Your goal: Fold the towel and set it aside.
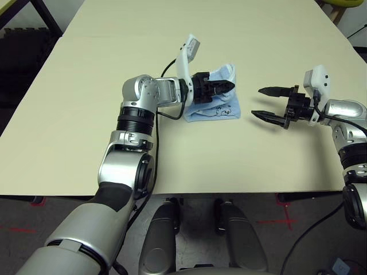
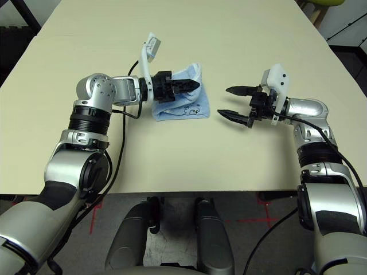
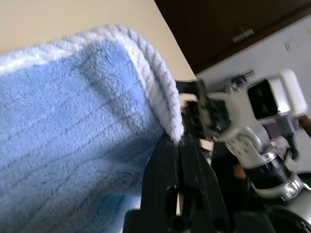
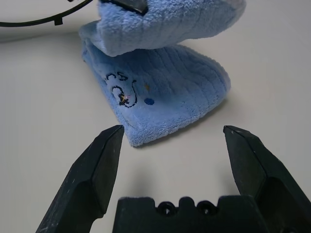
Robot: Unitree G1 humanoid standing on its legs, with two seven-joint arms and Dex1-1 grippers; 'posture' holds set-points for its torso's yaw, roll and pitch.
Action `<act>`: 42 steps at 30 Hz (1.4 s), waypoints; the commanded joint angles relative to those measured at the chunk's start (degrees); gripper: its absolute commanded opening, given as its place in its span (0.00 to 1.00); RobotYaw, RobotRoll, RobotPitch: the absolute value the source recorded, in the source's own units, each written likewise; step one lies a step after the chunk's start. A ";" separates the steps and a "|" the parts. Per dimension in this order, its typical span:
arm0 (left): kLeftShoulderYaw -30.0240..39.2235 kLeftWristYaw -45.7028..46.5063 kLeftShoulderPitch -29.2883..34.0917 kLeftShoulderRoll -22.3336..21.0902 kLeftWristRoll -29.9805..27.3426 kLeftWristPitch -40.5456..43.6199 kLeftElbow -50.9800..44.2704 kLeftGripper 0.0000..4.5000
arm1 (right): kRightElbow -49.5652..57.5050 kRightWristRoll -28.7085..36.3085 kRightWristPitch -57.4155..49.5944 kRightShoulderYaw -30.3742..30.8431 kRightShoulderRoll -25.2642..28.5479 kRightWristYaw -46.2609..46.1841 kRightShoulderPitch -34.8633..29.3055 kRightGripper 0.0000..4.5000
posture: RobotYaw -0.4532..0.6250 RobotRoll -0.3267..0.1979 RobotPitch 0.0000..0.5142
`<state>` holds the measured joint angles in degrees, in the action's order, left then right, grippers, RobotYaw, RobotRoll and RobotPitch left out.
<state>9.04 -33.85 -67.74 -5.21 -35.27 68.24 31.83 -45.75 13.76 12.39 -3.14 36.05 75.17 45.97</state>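
left gripper (image 1: 225,87) pinched on the raised flap of the towel (image 1: 221,109) | right gripper (image 1: 266,103) spread wide, empty, near towel | table (image 1: 114,69)

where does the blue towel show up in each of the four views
Left eye view: towel just right of centre on the table, pinched by the left claw.
Right eye view: just above centre.
Left wrist view: close up, upper left.
Right wrist view: upper middle.
Shared landmark: its dark embroidered mark, facing the open right claw.
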 commanded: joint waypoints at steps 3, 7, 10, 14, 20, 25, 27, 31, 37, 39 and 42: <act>-1.32 1.28 1.14 1.55 1.53 -1.46 0.88 0.00 | 0.45 -0.46 0.39 0.19 0.26 0.60 -0.14 0.98 | 0.43 0.62 0.40; -0.75 2.22 0.82 1.99 2.14 -2.87 2.50 0.00 | 0.58 -0.47 0.32 0.18 0.26 0.55 -0.17 0.98 | 0.43 0.62 0.40; -1.55 2.75 1.36 2.28 3.32 -4.44 3.58 0.00 | 0.69 -0.51 0.34 0.21 0.28 0.52 -0.21 0.98 | 0.43 0.62 0.40; -2.83 1.94 2.25 2.21 4.08 -5.14 3.18 0.15 | 0.90 -0.52 0.28 0.27 0.21 0.51 -0.17 1.00 | 0.42 0.62 0.40; -7.43 -8.87 4.73 -3.23 0.17 -0.37 -6.98 0.60 | 0.55 -0.64 0.19 0.32 0.21 0.66 0.54 1.00 | 0.42 0.62 0.40; -12.92 -20.62 5.09 -13.46 -0.18 -1.28 -13.16 0.98 | 0.61 -0.30 -0.88 0.16 0.08 1.60 0.99 1.00 | 0.43 0.62 0.40; -14.95 -29.18 5.10 -20.18 -0.25 -4.50 -16.52 0.99 | 0.89 0.07 -1.58 -0.11 0.07 1.91 1.09 1.00 | 0.42 0.62 0.40; -19.28 -40.17 9.12 -28.66 4.53 -17.95 -19.23 0.99 | 1.80 1.13 -3.05 -0.89 -0.26 2.13 1.01 1.00 | 0.42 0.62 0.39; -18.77 -47.77 15.58 -31.52 11.93 -42.13 -11.28 0.99 | 4.49 2.77 -6.23 -0.86 -1.14 2.32 -0.12 1.00 | 0.41 0.62 0.38; -18.54 -49.09 15.79 -31.18 13.14 -46.59 -8.62 0.99 | 4.95 2.94 -6.99 -0.77 -1.32 2.11 -0.05 1.00 | 0.41 0.62 0.38; -18.19 -49.99 15.27 -30.17 14.76 -52.92 -4.79 0.99 | 4.98 3.12 -7.51 -0.81 -1.44 1.97 0.17 1.00 | 0.41 0.62 0.38</act>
<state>-9.40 -82.72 -52.38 -35.97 -22.07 18.73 25.50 -41.66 16.41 5.35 -3.28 34.58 77.05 46.72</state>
